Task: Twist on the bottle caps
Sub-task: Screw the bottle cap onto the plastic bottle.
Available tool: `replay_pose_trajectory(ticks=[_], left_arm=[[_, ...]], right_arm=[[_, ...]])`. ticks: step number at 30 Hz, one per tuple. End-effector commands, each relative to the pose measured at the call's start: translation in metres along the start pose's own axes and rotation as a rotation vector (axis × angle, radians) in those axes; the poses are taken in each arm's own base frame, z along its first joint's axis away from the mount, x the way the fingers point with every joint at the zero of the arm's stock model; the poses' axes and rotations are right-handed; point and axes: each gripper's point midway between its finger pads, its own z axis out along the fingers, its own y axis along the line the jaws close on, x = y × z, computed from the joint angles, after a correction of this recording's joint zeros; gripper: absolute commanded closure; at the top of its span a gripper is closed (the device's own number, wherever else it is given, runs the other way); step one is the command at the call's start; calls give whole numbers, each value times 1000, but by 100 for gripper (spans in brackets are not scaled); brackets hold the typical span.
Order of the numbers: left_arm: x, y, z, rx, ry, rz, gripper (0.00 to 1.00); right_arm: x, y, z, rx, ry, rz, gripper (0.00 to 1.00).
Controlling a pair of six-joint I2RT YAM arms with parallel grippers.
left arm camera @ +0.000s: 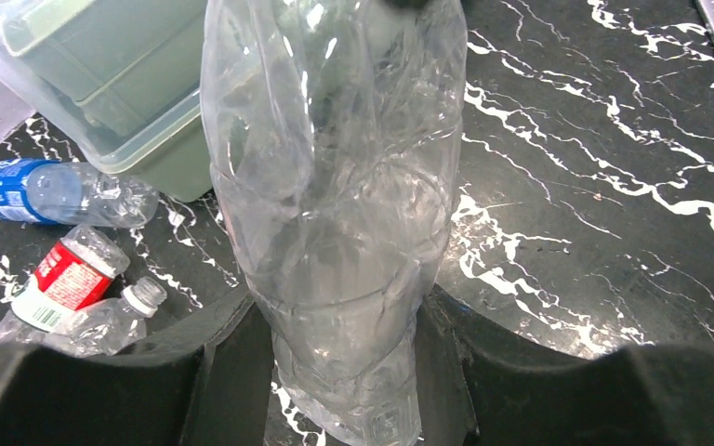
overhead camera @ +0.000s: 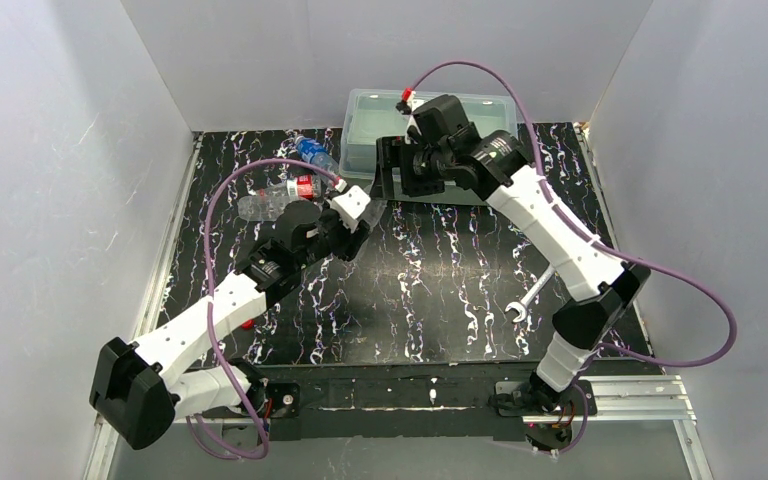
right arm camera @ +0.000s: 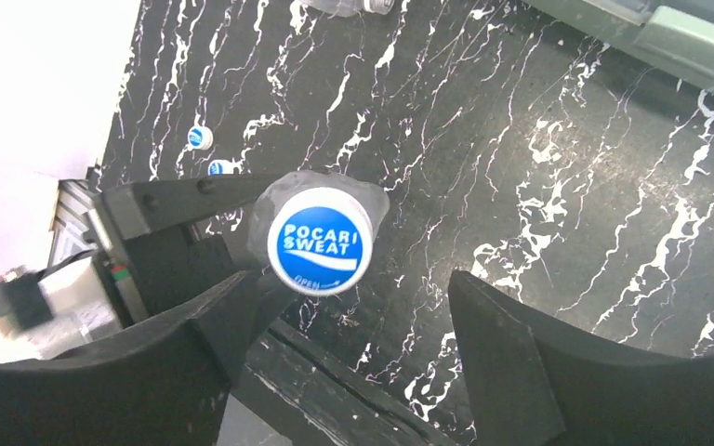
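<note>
My left gripper (left arm camera: 344, 372) is shut on the lower body of a plain clear bottle (left arm camera: 335, 186), which stands upright above the table. A blue and white cap (right arm camera: 320, 243) sits on that bottle's neck. My right gripper (right arm camera: 353, 325) stands open around it, with the cap close to one finger (right arm camera: 204, 325) and apart from both. In the top view the right gripper (overhead camera: 388, 180) hangs just beyond the left gripper (overhead camera: 360, 220). A red-label bottle (left arm camera: 65, 279) and a blue-label bottle (left arm camera: 46, 190) lie on the table to the left. Two more blue and white caps (right arm camera: 200, 137) (right arm camera: 218, 167) lie near the left wall.
A translucent lidded box (overhead camera: 430, 130) stands at the back, just behind the right gripper. A silver wrench (overhead camera: 525, 300) lies on the right, by the right arm. White walls close in the black marbled table (overhead camera: 440, 290) on three sides.
</note>
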Motion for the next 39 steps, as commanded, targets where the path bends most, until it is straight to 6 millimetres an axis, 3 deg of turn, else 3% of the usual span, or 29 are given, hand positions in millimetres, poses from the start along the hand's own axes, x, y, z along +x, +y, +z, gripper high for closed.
replay_pose_trajectory(ticks=[1, 7, 17, 24, 39], left_arm=[[-12, -7, -7, 35, -59, -27, 100], [-10, -30, -16, 182, -50, -44, 100], [-16, -83, -62, 568, -76, -87, 100], [-18, -95, -80, 669, -54, -95, 100], [-22, -98, -88, 691, -65, -90, 100]], right_arm=[[-24, 10, -53, -27, -147, -44, 11], [-15, 11, -72, -84, -210, -155, 3], [8, 36, -97, -305, -215, -471, 22], [11, 52, -109, -402, -224, -521, 27], [30, 55, -96, -458, -96, -525, 38]])
